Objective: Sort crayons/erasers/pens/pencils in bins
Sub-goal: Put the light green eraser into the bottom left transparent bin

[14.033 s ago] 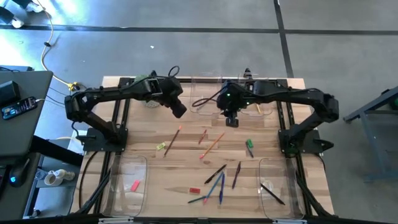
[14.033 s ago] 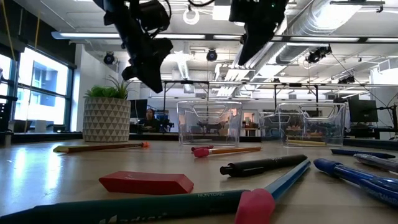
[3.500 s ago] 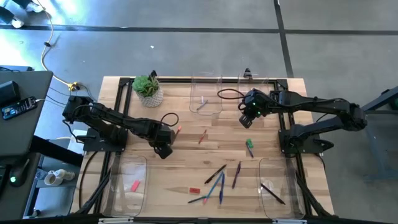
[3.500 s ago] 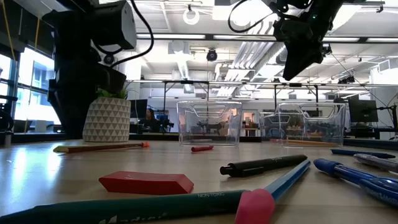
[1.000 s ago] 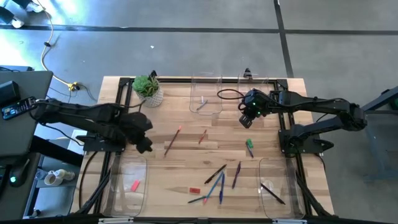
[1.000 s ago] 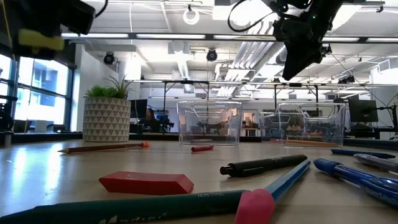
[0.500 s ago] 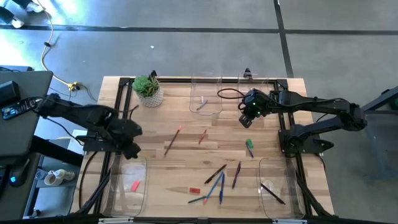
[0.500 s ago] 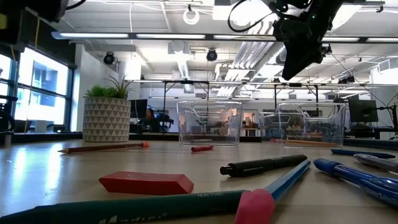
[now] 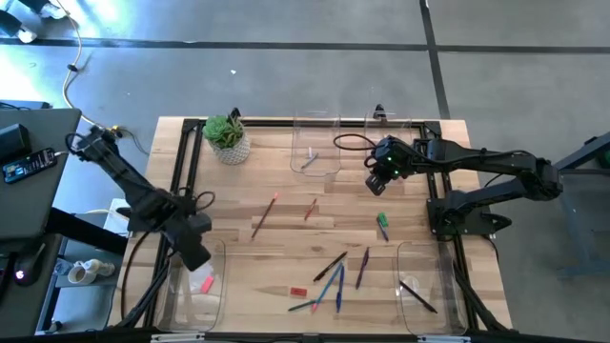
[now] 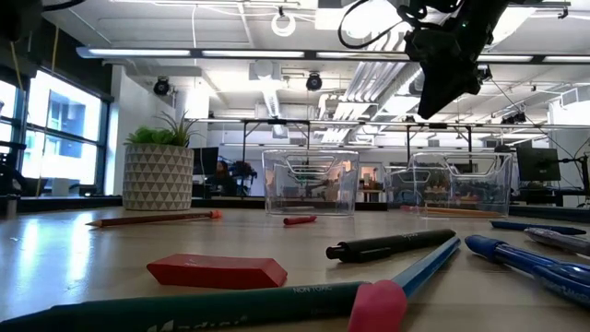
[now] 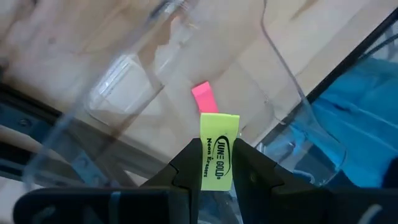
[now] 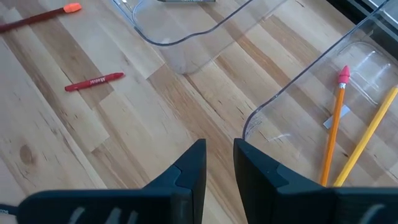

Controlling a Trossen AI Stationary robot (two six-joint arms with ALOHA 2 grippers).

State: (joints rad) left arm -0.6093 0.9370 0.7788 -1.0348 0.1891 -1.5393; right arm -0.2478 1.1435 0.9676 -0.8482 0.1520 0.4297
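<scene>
Over the wooden table (image 9: 286,238), left claw (image 11: 216,163) pinches a half-hidden yellow-green eraser (image 11: 219,149).

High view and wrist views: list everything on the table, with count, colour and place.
bins: four, clear; two at the far edge, one at each near corner
pencils: two, orange and yellow, in the far-right bin; one red-brown, loose left of centre
crayon: one, red, mid-table
pale stick: one, in the far-middle bin, kind unclear
erasers: pink in the near-left bin; red near the front; green right of centre; yellow-green eraser held
pens: several, black and blue, loose near the front; one black in the near-right bin
plant: one, green, far-left corner
left gripper: over the near-left bin, gripping the yellow-green eraser
right gripper: by the far-right bin, empty
</scene>
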